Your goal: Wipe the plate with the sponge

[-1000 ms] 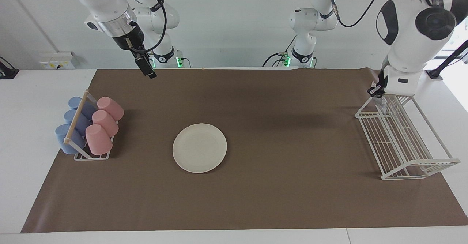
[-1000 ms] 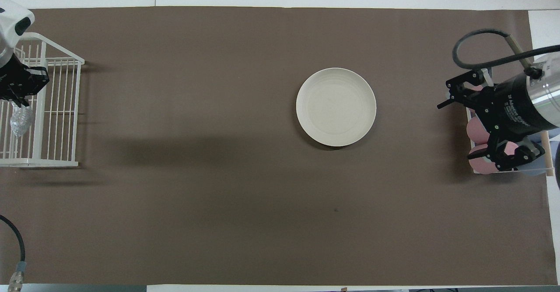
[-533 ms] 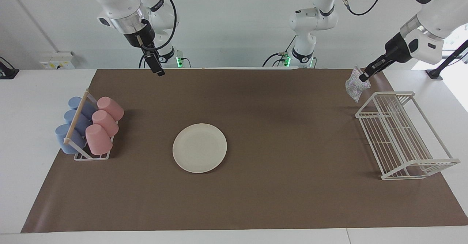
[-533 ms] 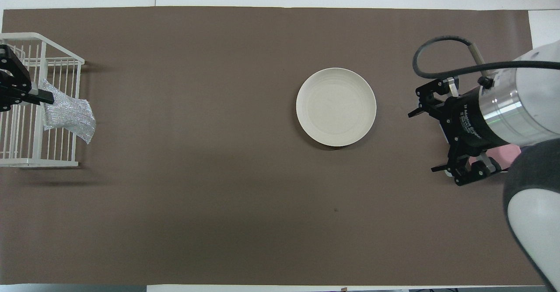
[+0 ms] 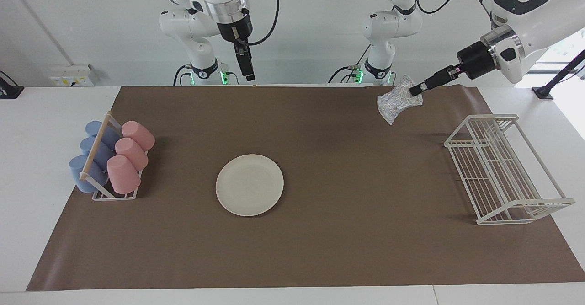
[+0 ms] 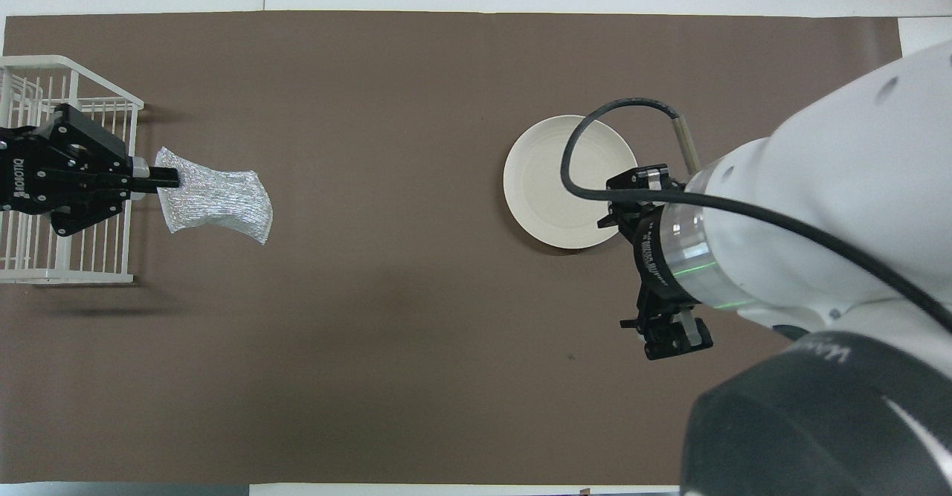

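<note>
Round cream-white plate (image 5: 249,184): flat mid-mat, toward right arm's end from left gripper (image 5: 415,90). Nearer robots than plate, silvery speckled sponge (image 5: 396,100) hanging airborne, clamped by that gripper. Right gripper (image 5: 247,72) raised, spread, empty.

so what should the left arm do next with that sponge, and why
Probably carry it on across toward the right gripper and hand it over there. The left tool is shut on the sponge, which hangs in the air over bare mat beside the rack, well short of the plate, so no wiping can start yet.
</note>
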